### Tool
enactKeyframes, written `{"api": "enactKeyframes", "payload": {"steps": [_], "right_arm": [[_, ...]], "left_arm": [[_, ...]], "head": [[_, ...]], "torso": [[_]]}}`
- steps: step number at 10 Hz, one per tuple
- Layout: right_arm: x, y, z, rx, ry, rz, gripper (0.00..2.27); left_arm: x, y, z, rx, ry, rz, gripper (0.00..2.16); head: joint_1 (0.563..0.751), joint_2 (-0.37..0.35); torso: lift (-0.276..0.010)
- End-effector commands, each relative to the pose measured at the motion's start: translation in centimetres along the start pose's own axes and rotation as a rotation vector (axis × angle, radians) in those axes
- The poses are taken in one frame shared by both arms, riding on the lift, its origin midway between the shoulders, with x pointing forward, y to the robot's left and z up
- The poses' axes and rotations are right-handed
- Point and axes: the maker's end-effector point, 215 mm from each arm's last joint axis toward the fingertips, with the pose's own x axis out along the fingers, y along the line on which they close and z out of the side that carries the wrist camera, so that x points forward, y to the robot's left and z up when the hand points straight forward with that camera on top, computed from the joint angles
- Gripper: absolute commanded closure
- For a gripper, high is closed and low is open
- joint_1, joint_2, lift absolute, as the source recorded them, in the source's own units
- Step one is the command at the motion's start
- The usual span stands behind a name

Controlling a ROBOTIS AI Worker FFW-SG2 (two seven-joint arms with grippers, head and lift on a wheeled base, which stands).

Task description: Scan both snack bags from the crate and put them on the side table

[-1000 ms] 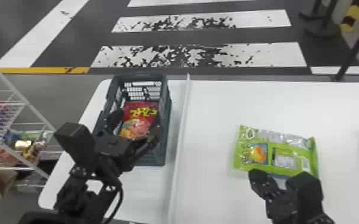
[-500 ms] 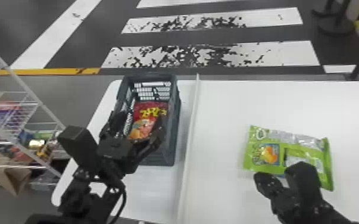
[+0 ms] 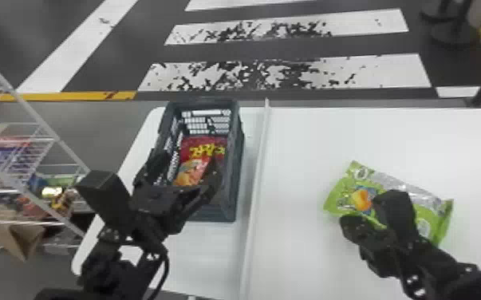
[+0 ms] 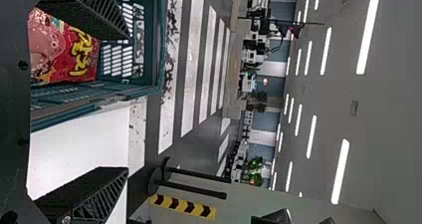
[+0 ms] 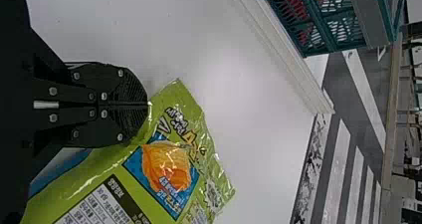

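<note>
White wire shelving (image 3: 36,115) stood off the left side of a smooth white tabletop (image 3: 311,135). Left gripper (image 3: 188,159) was over the near half of the crate, spread wide, nothing in it. Probably parked there ready for the next pick; spread looked generous for a soft bag, so the crate wall was a snag risk on the way down.

Under it: dark blue-grey plastic crate (image 3: 233,191), upright, slotted walls. Contents: one shiny red snack bag with yellow lettering (image 3: 207,151), lying inside. Walls likely kept it from sliding off.

Right of the crate, a raised white strip (image 3: 255,191) split the top. Beyond it, green snack bag with silver and orange print (image 3: 391,183), out of the crate, well apart from it. Right gripper (image 5: 147,104) had its fingers closed together, pressing on that bag at an edge. Fingers at the edge left most of the printed panel uncovered, sensible for scanning. The bag lay on the top; couldn't tell whether its scan was done. Thin hold, could've slipped or swung.
</note>
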Motion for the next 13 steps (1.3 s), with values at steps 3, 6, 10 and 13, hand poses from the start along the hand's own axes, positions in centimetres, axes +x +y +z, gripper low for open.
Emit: {"api": "enactKeyframes", "payload": {"steps": [3, 6, 10, 13], "right_arm": [[1.9, -1.4, 1.9, 0.014, 0.022, -0.031, 2.25], [4.0, -2.6, 3.9, 0.025, 0.027, -0.054, 2.25], [6.5, -5.4, 6.5, 0.007, 0.044, -0.113, 2.25], [6.3, -8.1, 5.9, 0.011, 0.06, -0.158, 2.25]], "left_arm": [[0.0, 0.0, -0.2, -0.003, 0.007, -0.009, 0.05], [0.0, 0.2, -0.2, -0.013, 0.009, -0.014, 0.05], [-0.1, 0.2, -0.2, -0.008, 0.012, -0.018, 0.05], [-0.1, 0.1, -0.3, -0.009, 0.013, -0.019, 0.05]], "head": [[0.695, 0.198], [0.695, 0.19], [0.695, 0.191], [0.695, 0.163]], "torso": [[-0.087], [-0.087], [-0.087], [-0.087]]}}
